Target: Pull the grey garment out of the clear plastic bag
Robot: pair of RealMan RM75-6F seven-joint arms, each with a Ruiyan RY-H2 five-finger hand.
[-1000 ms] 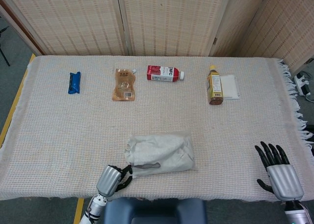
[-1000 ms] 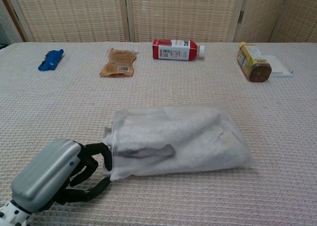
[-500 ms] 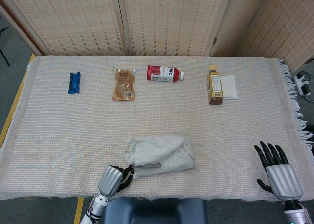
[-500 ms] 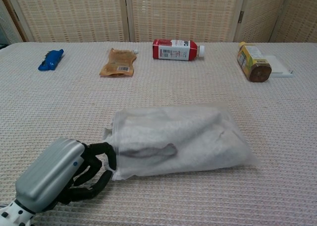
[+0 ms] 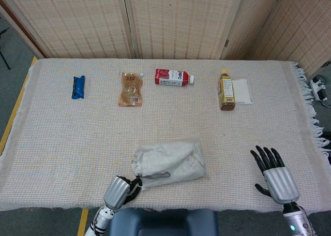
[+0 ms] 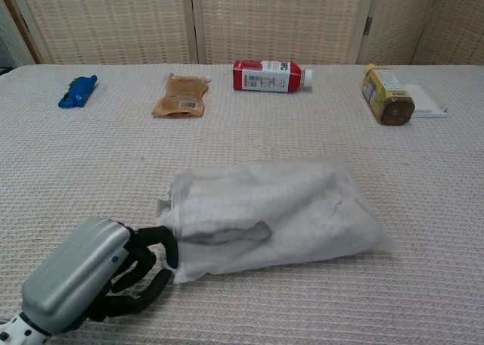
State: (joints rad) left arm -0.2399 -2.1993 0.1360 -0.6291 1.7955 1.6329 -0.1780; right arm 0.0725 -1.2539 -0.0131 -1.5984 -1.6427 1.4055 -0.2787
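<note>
Grey garment [image 6: 257,205], soft and light, fills slippery clear plastic bag [image 6: 355,243]; take hold at its left mouth. Left robot hand [image 6: 98,273] curls at that mouth, grip unclear; right robot hand [image 5: 273,174] spread, holding nothing.

Bright, even, diffuse indoor light; soft faint shadows, sharp focus, no glare.

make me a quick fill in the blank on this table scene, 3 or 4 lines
1. The grey garment lies inside a clear ____ bag.
2. The left hand touches the bag at its ____ end, as the views show it.
3. The right hand has its fingers spread and holds ____.
4. The red bottle with a white cap lies on its ____ on the woven table cover.

Missing words: plastic; left; nothing; side
</note>
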